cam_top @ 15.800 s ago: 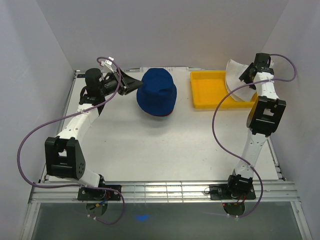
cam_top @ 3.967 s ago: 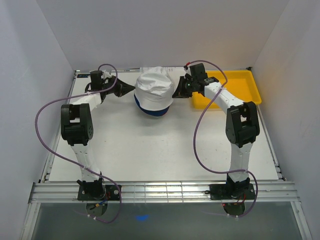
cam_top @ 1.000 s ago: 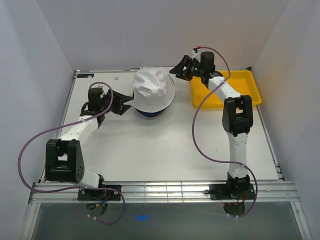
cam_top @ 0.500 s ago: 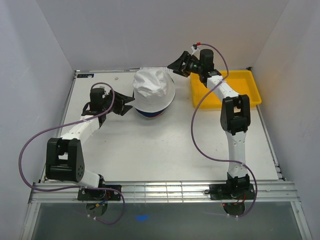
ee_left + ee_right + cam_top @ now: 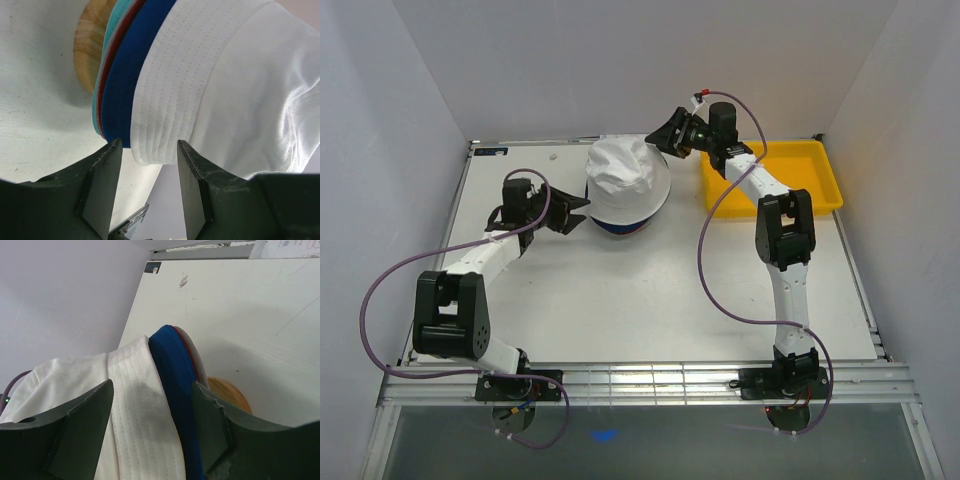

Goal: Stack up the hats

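Note:
A white hat (image 5: 628, 178) sits on top of the stack, over a navy blue hat (image 5: 620, 229) whose brim shows below it. In the left wrist view the white brim (image 5: 165, 110) lies over the blue hat (image 5: 125, 75), thin dark red and teal edges, and the wooden stand (image 5: 89, 55). My left gripper (image 5: 575, 213) is open at the stack's left, and the white brim's edge reaches just between its fingertips (image 5: 116, 170). My right gripper (image 5: 660, 135) is open behind the stack's right. It looks over the white hat (image 5: 135, 410), the blue hat (image 5: 175, 370) and the stand (image 5: 227, 395).
A yellow plastic tray (image 5: 790, 150) lies at the back right, under my right arm. The grey back wall stands close behind the stack and side walls close in the table. Purple cables loop beside both arms.
The white hat has gone from my right gripper onto the navy hat. Both grippers have let go of it. In the last second my right gripper moved left.

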You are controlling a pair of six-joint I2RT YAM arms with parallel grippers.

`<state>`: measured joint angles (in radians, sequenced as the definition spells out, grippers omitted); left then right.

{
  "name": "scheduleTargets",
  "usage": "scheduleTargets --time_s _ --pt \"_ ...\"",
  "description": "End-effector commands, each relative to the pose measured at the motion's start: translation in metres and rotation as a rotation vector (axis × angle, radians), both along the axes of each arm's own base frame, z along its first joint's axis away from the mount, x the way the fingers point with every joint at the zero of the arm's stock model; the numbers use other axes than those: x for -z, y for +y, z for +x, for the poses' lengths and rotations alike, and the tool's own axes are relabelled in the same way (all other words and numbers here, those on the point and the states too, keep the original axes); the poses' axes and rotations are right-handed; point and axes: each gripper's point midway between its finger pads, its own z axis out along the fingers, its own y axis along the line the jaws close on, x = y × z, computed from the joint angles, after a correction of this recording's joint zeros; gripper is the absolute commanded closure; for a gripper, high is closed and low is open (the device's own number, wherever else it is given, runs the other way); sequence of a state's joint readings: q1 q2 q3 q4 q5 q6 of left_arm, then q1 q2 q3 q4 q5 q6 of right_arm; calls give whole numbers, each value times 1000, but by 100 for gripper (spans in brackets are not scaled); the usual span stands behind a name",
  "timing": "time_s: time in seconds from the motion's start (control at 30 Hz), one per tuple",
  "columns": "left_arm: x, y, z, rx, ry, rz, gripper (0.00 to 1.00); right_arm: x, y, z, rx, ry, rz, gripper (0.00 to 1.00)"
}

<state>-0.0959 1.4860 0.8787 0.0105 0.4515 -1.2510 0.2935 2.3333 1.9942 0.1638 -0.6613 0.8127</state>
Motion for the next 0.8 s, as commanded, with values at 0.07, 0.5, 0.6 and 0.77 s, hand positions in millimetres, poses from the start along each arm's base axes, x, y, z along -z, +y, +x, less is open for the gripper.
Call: scheduleTargets --time_s 0.07,0.5,0.6,0.77 --pt "0 -3 2 -4 -9 -11 43 -16 4 -8 -26 -44 36 34" --pt "-7 -4 13 -10 -40 -32 45 -11 -4 -26 -8 -36 40 57" --pt "-8 -4 13 -13 -47 -36 46 -13 -5 -28 -4 -38 42 60" --pt "-9 -3 15 -23 -54 -36 51 -16 -5 -31 -9 -38 51 65"
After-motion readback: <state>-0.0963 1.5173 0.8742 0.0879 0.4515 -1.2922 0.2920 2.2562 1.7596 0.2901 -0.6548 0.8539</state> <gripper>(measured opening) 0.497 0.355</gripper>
